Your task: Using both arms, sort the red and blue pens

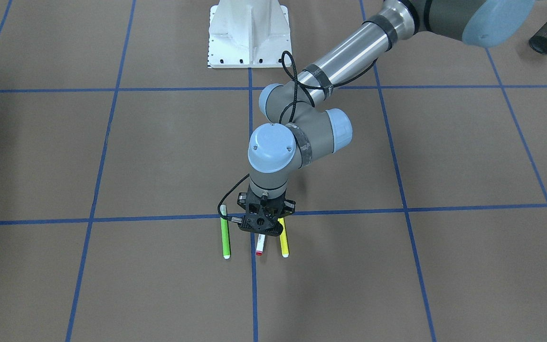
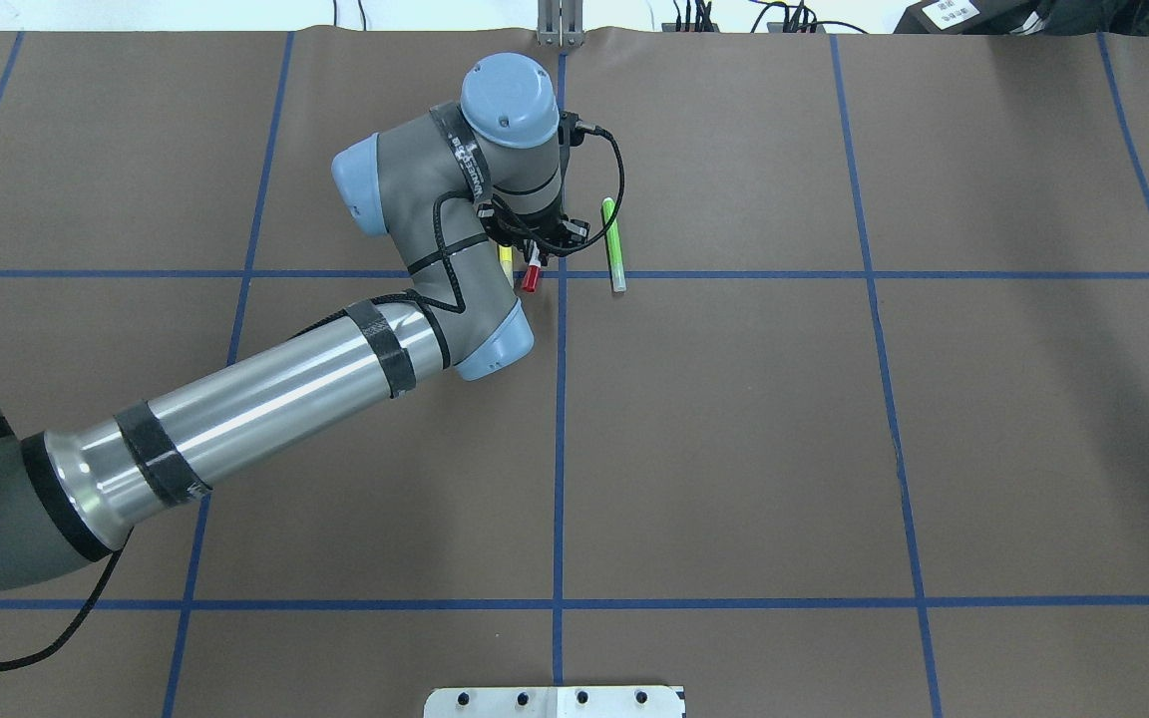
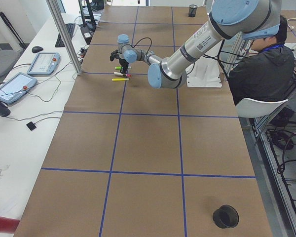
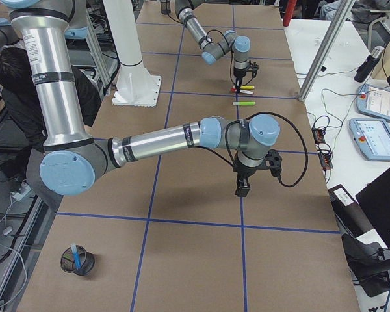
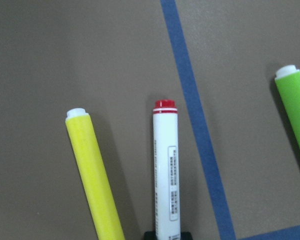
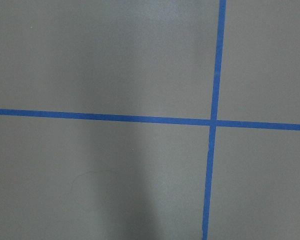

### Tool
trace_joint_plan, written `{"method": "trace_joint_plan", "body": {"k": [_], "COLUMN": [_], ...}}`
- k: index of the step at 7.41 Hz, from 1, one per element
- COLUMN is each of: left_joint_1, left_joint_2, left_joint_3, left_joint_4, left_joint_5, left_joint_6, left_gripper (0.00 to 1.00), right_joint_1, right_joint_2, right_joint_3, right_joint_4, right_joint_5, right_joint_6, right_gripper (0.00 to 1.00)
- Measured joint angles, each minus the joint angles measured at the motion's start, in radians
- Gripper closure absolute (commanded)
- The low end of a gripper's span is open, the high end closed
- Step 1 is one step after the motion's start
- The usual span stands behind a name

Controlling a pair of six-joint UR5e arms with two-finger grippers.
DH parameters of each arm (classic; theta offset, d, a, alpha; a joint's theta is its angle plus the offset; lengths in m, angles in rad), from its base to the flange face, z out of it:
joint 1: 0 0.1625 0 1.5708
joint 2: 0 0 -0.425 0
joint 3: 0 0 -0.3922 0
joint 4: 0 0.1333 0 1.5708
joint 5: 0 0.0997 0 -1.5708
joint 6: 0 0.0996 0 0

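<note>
Overhead exterior: finds left gripper (image 2: 535, 247) low over red pen (image 2: 531, 279), lying between yellow marker (image 2: 506, 261) and green marker (image 2: 613, 244); cannot tell whether clamped or apart. Spots blue pen (image 4: 76, 253) standing in mesh cup (image 4: 86, 268); cannot tell right gripper (image 4: 242, 188) state either.

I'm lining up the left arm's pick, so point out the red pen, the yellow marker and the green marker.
red pen (image 5: 166, 170), left wrist view, on its white printed barrel.
yellow marker (image 5: 91, 165), left wrist view, on the mid-barrel.
green marker (image 5: 295, 100), left wrist view, on the upper barrel.
</note>
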Motion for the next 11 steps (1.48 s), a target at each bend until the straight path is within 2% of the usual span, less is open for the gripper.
{"method": "trace_joint_plan", "body": {"k": [3, 5, 7, 9, 11], "left_joint_1": [-0.038, -0.105, -0.187, -0.243, -0.329], "left_joint_2": [0.055, 0.222, 0.378, 0.476, 0.608], "left_joint_3": [-0.182, -0.380, -0.513, -0.613, -0.756], "left_joint_4": [0.131, 0.169, 0.178, 0.241, 0.346], "left_joint_5": [-0.085, -0.174, -0.231, -0.241, -0.236], "left_joint_6": [-0.007, -0.009, 0.000, 0.003, 0.013], "left_gripper": [1.00, 1.00, 1.00, 1.00, 1.00], "right_joint_1": [0.000, 0.000, 0.000, 0.000, -0.001], "right_joint_2": [-0.001, -0.003, -0.003, -0.004, -0.004], "right_joint_3": [0.000, -0.001, 0.000, 0.001, 0.001], "right_joint_4": [0.000, 0.000, 0.000, 0.001, 0.001], "right_joint_5": [0.001, 0.000, 0.001, 0.002, 0.002], "right_joint_6": [0.000, 0.000, 0.000, 0.000, 0.000], "right_gripper": [0.00, 0.00, 0.00, 0.00, 0.00]}}
